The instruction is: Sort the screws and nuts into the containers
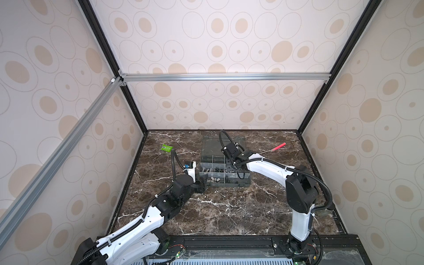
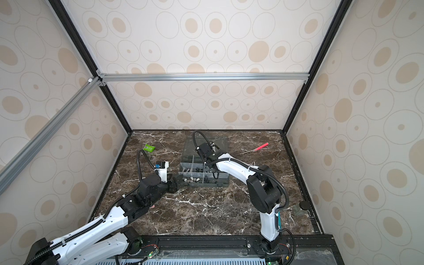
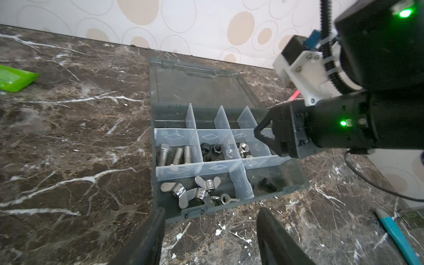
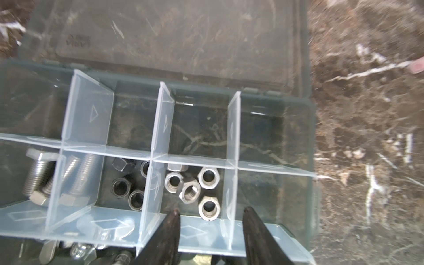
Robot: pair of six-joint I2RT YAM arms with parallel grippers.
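Two arms meet at the grey organizer box (image 1: pixel 243 182), which sits on the dark marble tabletop (image 1: pixel 218 213) with its clear lid (image 3: pixel 202 89) laid back flat behind it. The left arm stretches low from the near left corner of the table. Its wrist is bent so that the left gripper (image 3: pixel 211 238) points roughly level at the box's near left corner. Its jaws stand wide with nothing between them, and both fingertips are well above the table.

The right arm rises from the near right with its elbow high and its forearm sloping down across the box. The right gripper (image 4: pixel 211 212) hangs tips-down over the middle row of cells, jaws partly spread and empty, at the cell of silver hex nuts (image 4: pixel 195 188).

In the same row, black hex nuts (image 3: pixel 211 150) fill the next cell and three silver hex bolts (image 3: pixel 174 156) lie side by side in the end one. The nearest row holds wing nuts (image 3: pixel 197 191) and, past a divider, a single black screw (image 3: pixel 267 184). A green packet (image 1: pixel 166 148) and a red pen (image 1: pixel 278 147) lie well apart on the table.
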